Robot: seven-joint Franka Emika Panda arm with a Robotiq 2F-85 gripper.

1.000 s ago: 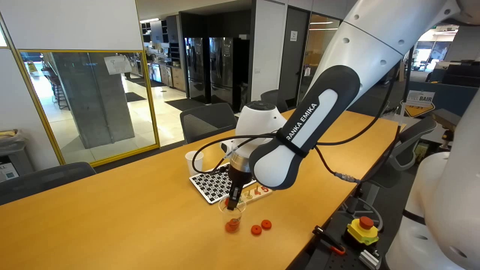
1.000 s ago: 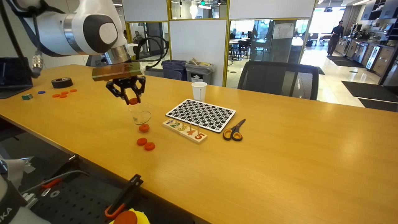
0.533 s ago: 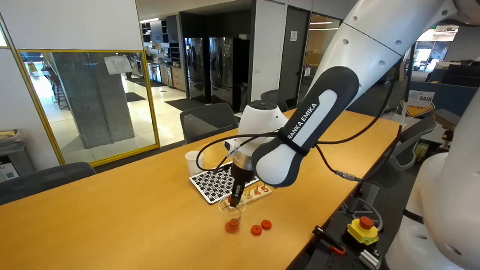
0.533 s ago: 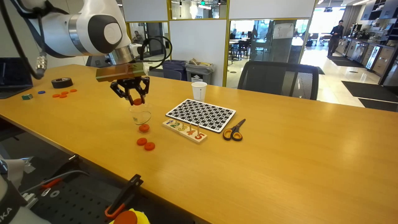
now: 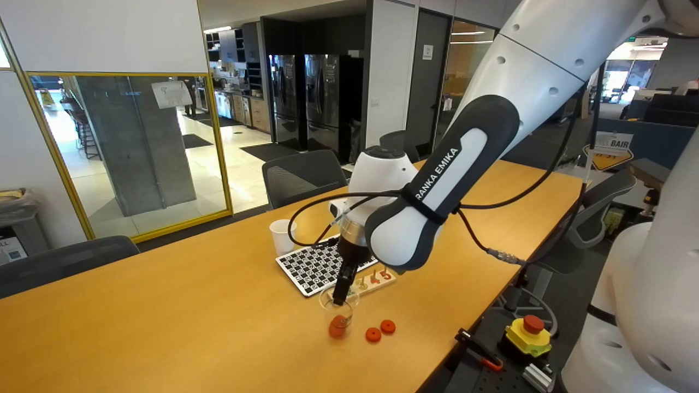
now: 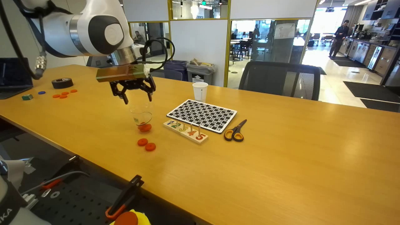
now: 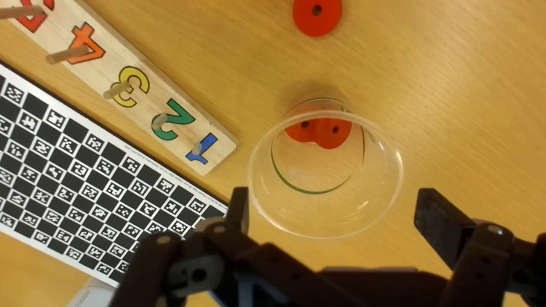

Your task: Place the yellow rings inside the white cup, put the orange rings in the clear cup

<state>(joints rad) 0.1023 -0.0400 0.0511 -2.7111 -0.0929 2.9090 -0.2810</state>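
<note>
Just above the clear cup (image 7: pixel 324 213) my gripper (image 7: pixel 332 200) stands open, its fingers spread wider than the cup's rim and nothing between them. Orange rings (image 7: pixel 328 138) lie at the bottom of that cup; they overlap, so their number is hard to tell. Two more orange-red rings (image 6: pixel 150 147) rest on the table beside it. In both exterior views the upright white cup (image 6: pixel 200 91) is behind the checkerboard; its inside is hidden. The yellow rings are hidden or out of view.
The checkerboard (image 6: pixel 203 115) and numbered peg board (image 7: pixel 128 85) lie beside the clear cup, with scissors (image 6: pixel 235 132) past them. Far along the table are flat orange pieces (image 6: pixel 63 96), a blue piece (image 6: pixel 41 92), a green block (image 6: pixel 27 97), black tape (image 6: pixel 62 83) and a laptop (image 6: pixel 14 76).
The gripper's fingers have spread apart. The orange-red ring that was between the fingertips is no longer there, and the pile in the clear cup looks larger. The arm has shifted slightly.
</note>
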